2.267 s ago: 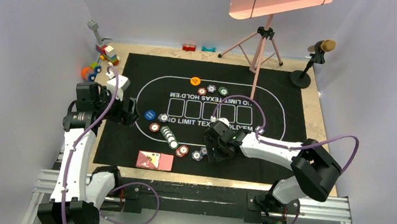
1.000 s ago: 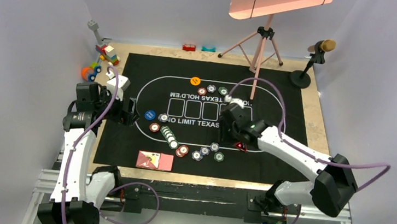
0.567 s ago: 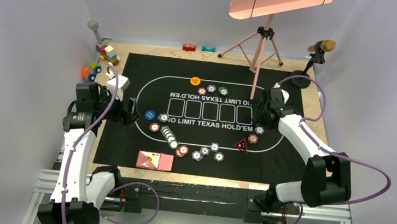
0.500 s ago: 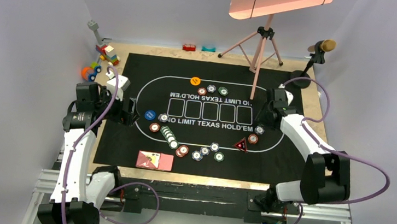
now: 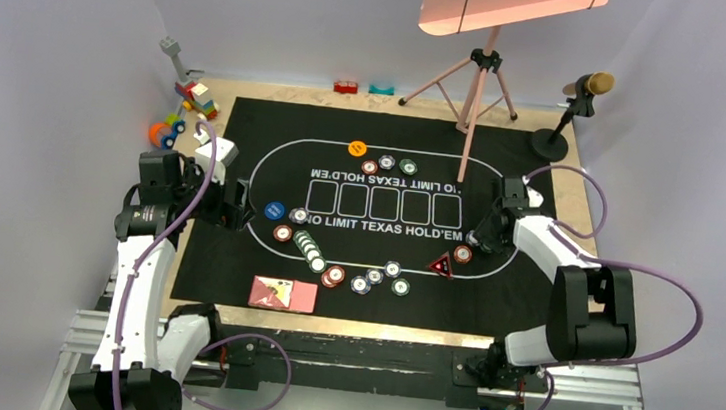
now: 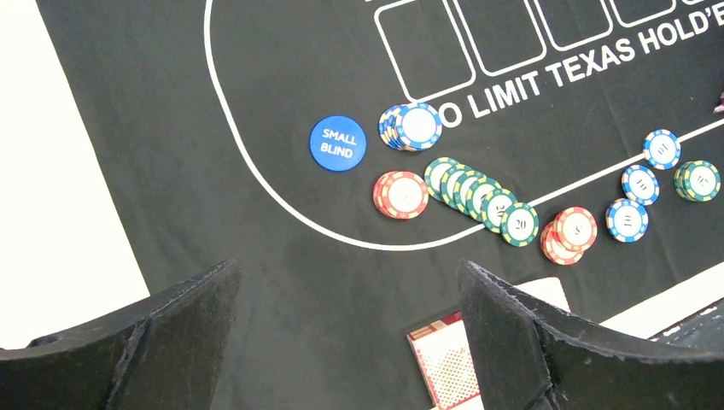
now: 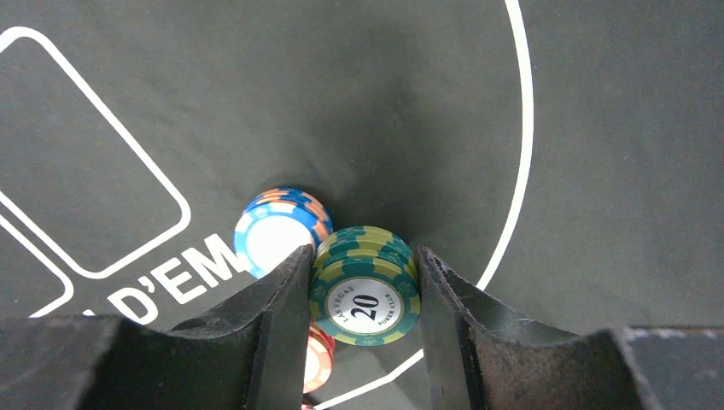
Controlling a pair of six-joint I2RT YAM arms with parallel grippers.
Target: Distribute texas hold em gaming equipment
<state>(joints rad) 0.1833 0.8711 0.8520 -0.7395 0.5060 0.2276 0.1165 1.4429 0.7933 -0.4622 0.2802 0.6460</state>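
My right gripper [image 7: 365, 295] is shut on a short stack of green "20" poker chips [image 7: 365, 286] at the right end of the mat's white oval [image 5: 488, 239]. A blue chip stack [image 7: 277, 229] sits just left of it and a red chip [image 7: 318, 363] shows below. The red triangular marker [image 5: 440, 266] lies nearby. My left gripper [image 6: 348, 273] hangs open over the mat's left side, empty. Beyond it lie the blue button [image 6: 337, 143], red chips [image 6: 401, 194], a row of green chips [image 6: 478, 198] and the pink-backed cards [image 6: 448, 363]. The orange button [image 5: 356, 148] is at the far rim.
Toy blocks [image 5: 196, 99] stand at the back left off the mat. A pink tripod [image 5: 476, 85] and a microphone stand [image 5: 569, 114] stand behind the mat's right half. More chips [image 5: 387, 163] lie by the orange button, others [image 5: 377, 279] along the near rim.
The right arm swung from the near-middle chips across to the right end of the oval, then came down beside the blue and red chips. The left arm stayed still.
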